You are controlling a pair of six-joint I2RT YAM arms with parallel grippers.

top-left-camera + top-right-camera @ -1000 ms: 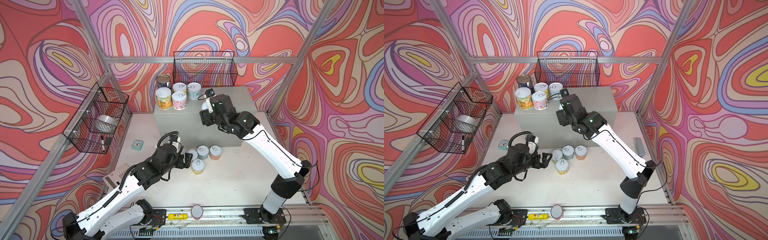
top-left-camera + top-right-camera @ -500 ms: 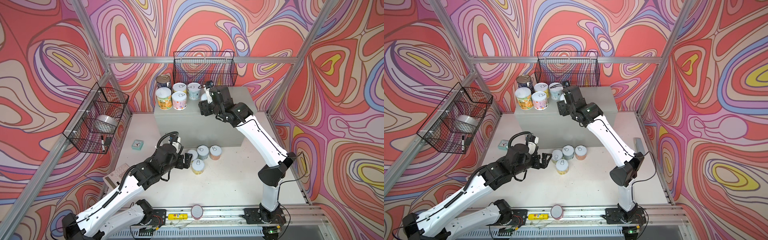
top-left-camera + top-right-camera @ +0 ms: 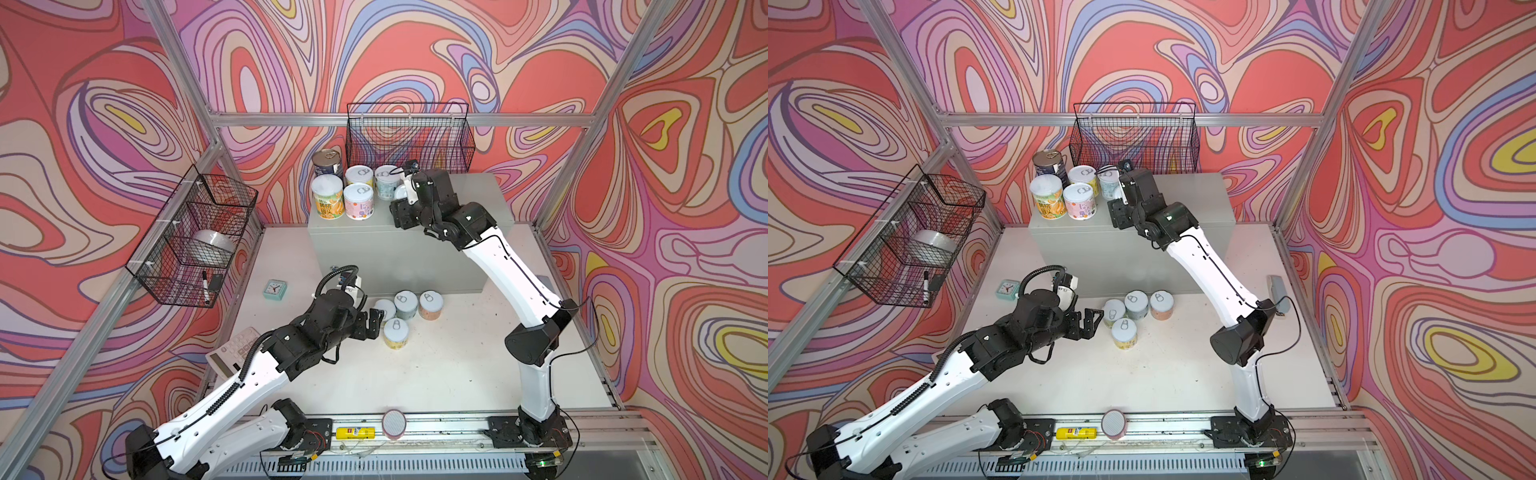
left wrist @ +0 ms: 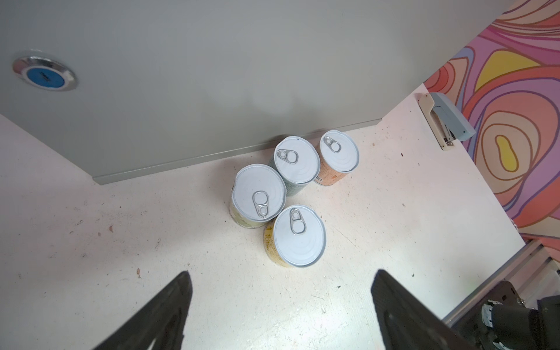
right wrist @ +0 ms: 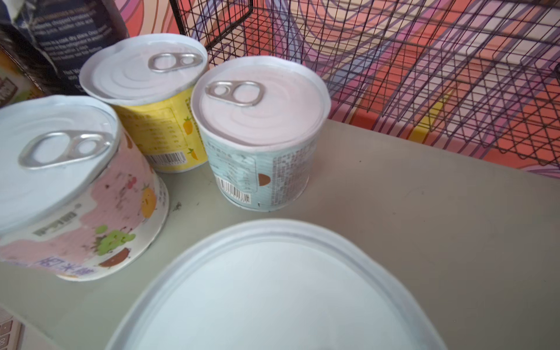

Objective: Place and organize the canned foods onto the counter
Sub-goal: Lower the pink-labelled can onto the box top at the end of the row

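Note:
The counter (image 3: pixel 469 195) is a light-grey box with a round lock (image 4: pixel 44 75) on its front. On its left end stand a dark blue can (image 3: pixel 327 164), a yellow-orange can (image 3: pixel 327 201), a pink can (image 5: pixel 75 194), a yellow can (image 5: pixel 151 100) and a light-blue can (image 5: pixel 260 133). My right gripper (image 3: pixel 401 200) is shut on a white-lidded can (image 5: pixel 272 288), held just over the counter top beside that group. Its fingers are hidden. Several short cans (image 4: pixel 298 236) stand on the floor against the counter front. My left gripper (image 4: pixel 281 274) is open just short of them, holding nothing.
A black wire basket (image 3: pixel 409 137) hangs behind the counter and another (image 3: pixel 195 237) on the left wall. A small clock (image 3: pixel 275 289) and a calculator (image 3: pixel 232 353) lie left of my left arm. A stapler (image 3: pixel 1279 291) lies right. A yellow tube (image 3: pixel 355 432) and a pink-rimmed disc (image 3: pixel 394 422) sit on the front rail.
My right arm has stretched further back, carrying its can over the counter top to beside the light-blue can. The left gripper has stayed put by the floor cans.

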